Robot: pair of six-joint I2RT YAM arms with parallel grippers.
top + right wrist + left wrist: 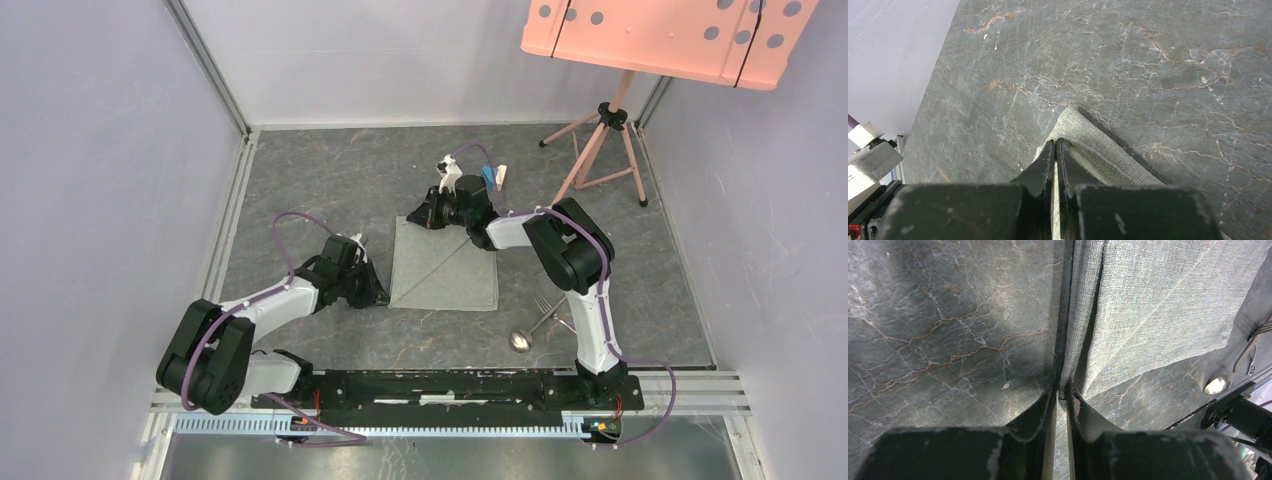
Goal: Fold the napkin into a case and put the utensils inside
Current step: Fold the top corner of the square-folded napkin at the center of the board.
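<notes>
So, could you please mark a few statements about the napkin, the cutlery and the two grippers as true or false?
1. The left gripper is shut on an edge of the napkin. True.
2. The right gripper is open and holds nothing. False: it is shut on a corner of the napkin.
3. The fork and the spoon lie inside the napkin. False: they lie bare on the table, to the napkin's right, near the right arm's base.
4. The napkin lies mostly flat with a diagonal line across it. True.
</notes>
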